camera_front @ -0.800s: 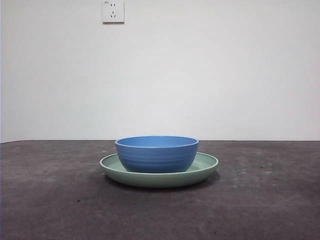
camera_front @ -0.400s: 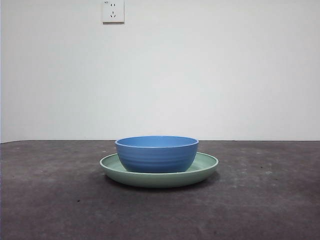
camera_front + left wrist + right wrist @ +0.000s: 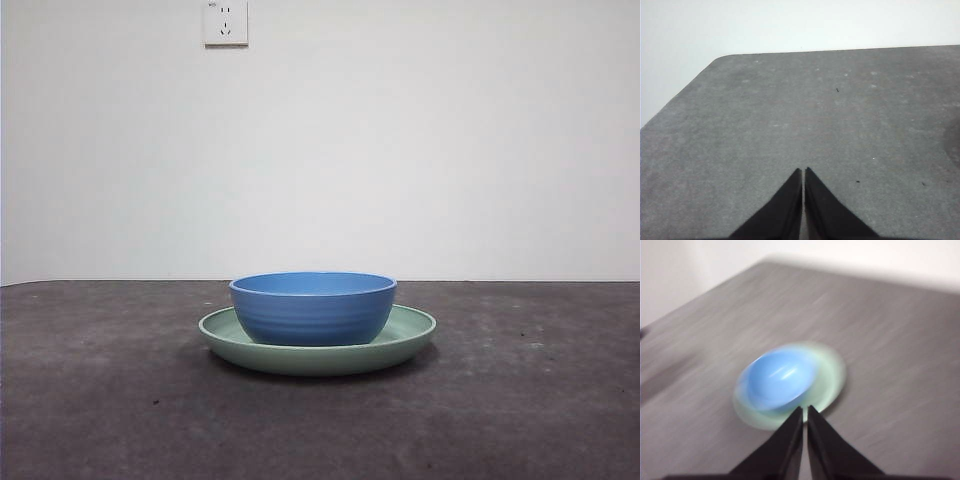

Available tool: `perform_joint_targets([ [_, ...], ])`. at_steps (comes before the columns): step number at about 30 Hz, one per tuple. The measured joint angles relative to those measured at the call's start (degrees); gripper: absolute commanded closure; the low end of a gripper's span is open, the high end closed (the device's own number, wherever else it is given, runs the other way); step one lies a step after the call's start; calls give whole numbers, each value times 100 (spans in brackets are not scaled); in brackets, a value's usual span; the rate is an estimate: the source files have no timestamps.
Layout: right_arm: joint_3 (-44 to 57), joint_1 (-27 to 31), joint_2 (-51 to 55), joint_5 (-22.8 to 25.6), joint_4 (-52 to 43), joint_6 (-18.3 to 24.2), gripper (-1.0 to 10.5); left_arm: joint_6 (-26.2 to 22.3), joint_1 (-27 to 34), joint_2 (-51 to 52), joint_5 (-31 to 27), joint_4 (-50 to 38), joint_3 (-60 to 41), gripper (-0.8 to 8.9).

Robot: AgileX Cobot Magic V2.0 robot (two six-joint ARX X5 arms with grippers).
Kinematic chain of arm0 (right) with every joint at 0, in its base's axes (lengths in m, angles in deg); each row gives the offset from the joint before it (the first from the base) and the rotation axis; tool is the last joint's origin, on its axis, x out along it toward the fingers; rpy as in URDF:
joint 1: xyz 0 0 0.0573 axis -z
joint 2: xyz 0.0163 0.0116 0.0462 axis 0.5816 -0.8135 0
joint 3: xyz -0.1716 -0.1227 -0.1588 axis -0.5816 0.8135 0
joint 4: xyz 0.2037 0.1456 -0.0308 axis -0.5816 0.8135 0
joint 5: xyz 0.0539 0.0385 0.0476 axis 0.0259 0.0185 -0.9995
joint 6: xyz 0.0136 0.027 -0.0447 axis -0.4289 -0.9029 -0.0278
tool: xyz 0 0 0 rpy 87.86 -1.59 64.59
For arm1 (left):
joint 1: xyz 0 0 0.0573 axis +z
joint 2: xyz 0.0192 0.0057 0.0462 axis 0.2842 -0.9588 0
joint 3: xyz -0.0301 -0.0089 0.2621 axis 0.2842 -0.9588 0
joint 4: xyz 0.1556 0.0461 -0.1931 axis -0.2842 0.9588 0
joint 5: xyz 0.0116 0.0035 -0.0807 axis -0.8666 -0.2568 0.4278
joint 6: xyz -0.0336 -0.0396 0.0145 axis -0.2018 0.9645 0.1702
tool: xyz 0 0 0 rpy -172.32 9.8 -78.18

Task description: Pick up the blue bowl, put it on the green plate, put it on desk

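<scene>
The blue bowl (image 3: 313,308) sits upright inside the green plate (image 3: 410,335) at the middle of the desk (image 3: 530,400) in the front view. No arm shows in that view. In the blurred right wrist view, the bowl (image 3: 779,377) on the plate (image 3: 832,375) lies just beyond my right gripper (image 3: 804,411), which is shut and empty, above them. My left gripper (image 3: 803,171) is shut with nothing in it, over bare desk (image 3: 815,115) away from the dishes.
A white wall with a socket (image 3: 226,22) stands behind the desk. The left wrist view shows the desk's rounded far corner (image 3: 722,57) and its edge along the wall.
In the front view the bowl and plate stand as before. No arm has entered that view.
</scene>
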Motion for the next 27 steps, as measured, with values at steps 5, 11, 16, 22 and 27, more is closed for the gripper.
perform_joint_targets([
  [5, 824, 739, 634, 522, -1224, 129, 938, 0, 0, 0, 0, 0, 0, 804],
  [11, 2166, 1193, 1423, 774, -2490, 155, 938, 0, 0, 0, 0, 0, 0, 804],
  [16, 3001, 1303, 1886, 796, -2999, 164, 938, 0, 0, 0, 0, 0, 0, 804],
  [22, 3600, 1303, 2260, 1082, -3008, 160, 938, 0, 0, 0, 0, 0, 0, 804],
  [27, 3858, 1303, 2332, 1082, -3003, 160, 938, 0, 0, 0, 0, 0, 0, 804],
])
